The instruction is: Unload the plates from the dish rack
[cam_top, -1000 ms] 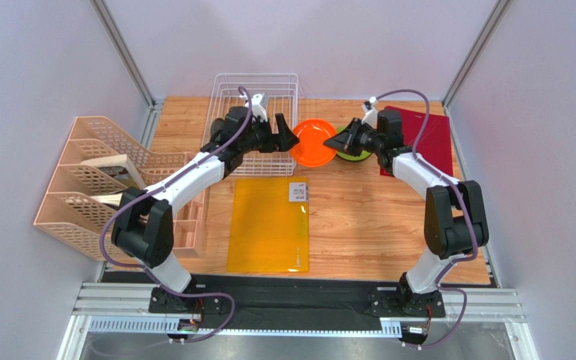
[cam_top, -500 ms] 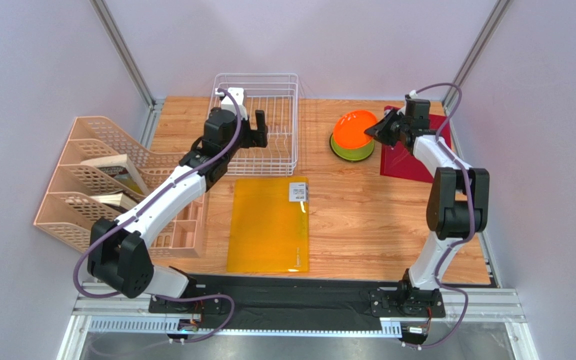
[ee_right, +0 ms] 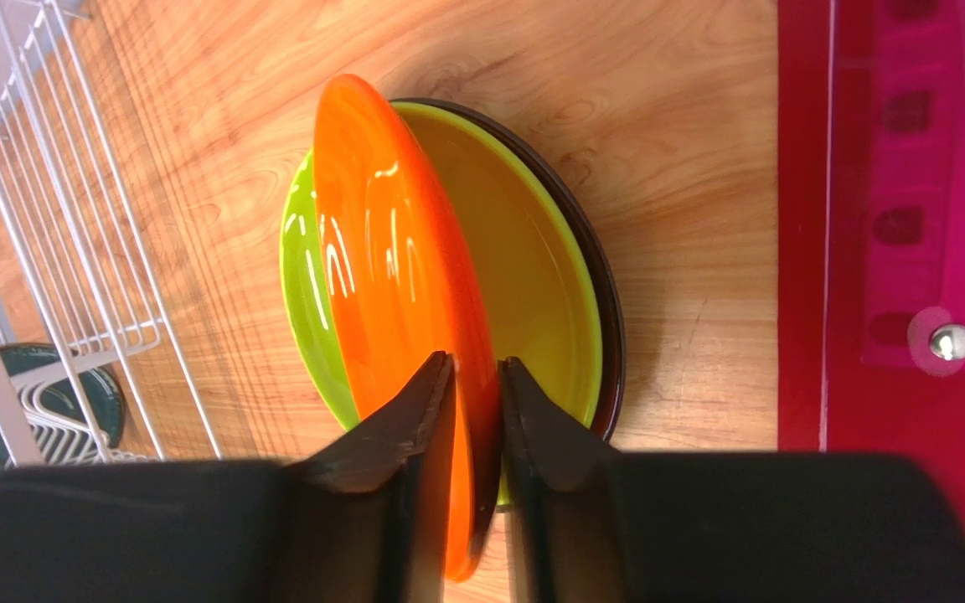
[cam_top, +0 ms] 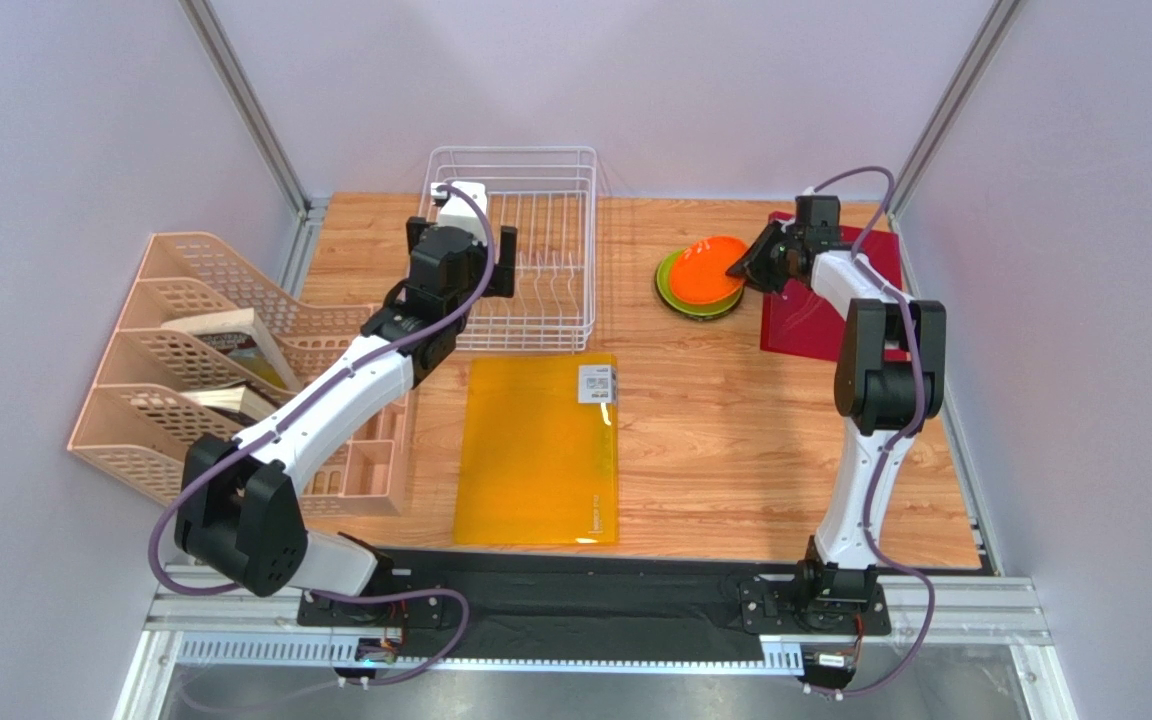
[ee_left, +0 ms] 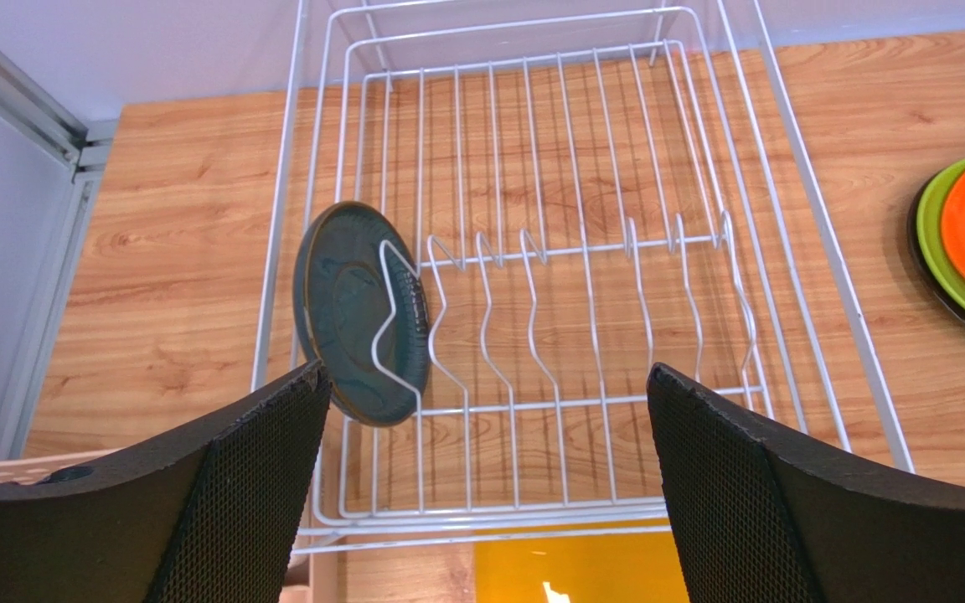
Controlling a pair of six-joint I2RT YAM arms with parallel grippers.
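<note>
One claw [ee_right: 475, 372] (right) loosening on plate [ee_right: 381, 239]

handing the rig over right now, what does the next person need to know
Left gripper: open, empty, at the near side of the dish rack.
Right gripper: starting to open on the orange plate, held tilted over the stack.
Done: lime green plate lies on a dark plate on the table, beside the red mat.
Left: set the orange plate flat and let go; then take the dark grey plate, upright in the rack's leftmost tines.
</note>
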